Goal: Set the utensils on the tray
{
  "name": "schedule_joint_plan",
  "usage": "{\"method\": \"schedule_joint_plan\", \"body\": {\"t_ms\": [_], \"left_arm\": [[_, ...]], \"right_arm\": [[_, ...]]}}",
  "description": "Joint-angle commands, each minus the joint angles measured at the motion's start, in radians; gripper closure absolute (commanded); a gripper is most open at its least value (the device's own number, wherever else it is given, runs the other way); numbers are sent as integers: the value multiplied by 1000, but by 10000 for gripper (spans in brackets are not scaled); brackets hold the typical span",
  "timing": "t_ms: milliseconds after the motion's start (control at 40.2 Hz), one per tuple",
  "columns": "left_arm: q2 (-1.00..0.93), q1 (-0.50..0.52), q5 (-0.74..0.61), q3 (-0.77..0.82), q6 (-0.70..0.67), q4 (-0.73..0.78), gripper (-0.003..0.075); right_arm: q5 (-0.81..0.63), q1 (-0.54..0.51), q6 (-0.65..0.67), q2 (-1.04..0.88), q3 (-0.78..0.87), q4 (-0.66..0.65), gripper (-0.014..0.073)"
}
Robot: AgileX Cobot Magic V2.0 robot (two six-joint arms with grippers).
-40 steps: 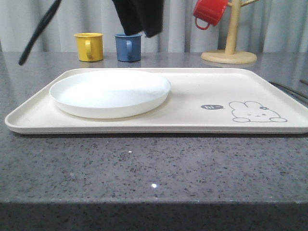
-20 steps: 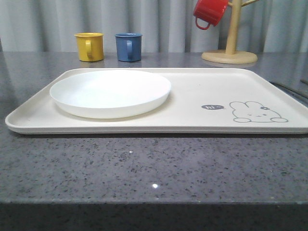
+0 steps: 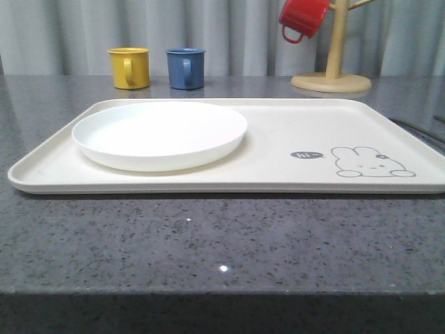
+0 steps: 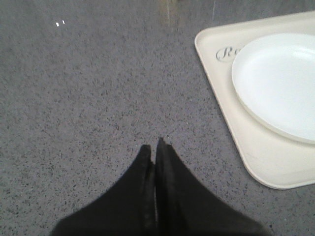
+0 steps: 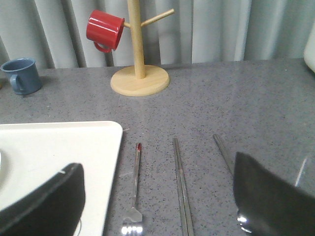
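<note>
While the left gripper is clenched, the splayed right gripper straddles fork and chopsticks, lying parallel.

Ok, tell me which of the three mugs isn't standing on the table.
The red mug: it hangs from a peg of the wooden mug tree, while the yellow mug and blue mug stand upright on the table.

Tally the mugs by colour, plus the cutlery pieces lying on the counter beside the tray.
Yellow mug: 1
Blue mug: 1
Red mug, hanging on the wooden stand: 1
Fork: 1
Chopsticks: 1 pair
Spoon, partly hidden: 1
Total: 3 mugs, 3 kinds of cutlery, none yet on the tray.
</note>
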Motion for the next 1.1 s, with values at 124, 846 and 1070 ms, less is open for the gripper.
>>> {"method": "schedule_joint_plan", "body": {"t_ms": [124, 846, 1070], "left_arm": [[-311, 0, -183, 167, -8, -13, 738], [-492, 0, -250, 223, -8, -13, 738], [-492, 0, -250, 223, -8, -13, 738]], "right_arm": [[-79, -7, -12, 13, -38, -6, -41], [-80, -7, -12, 13, -38, -6, -41], [-67, -7, -12, 18, -38, -7, -26]]}}
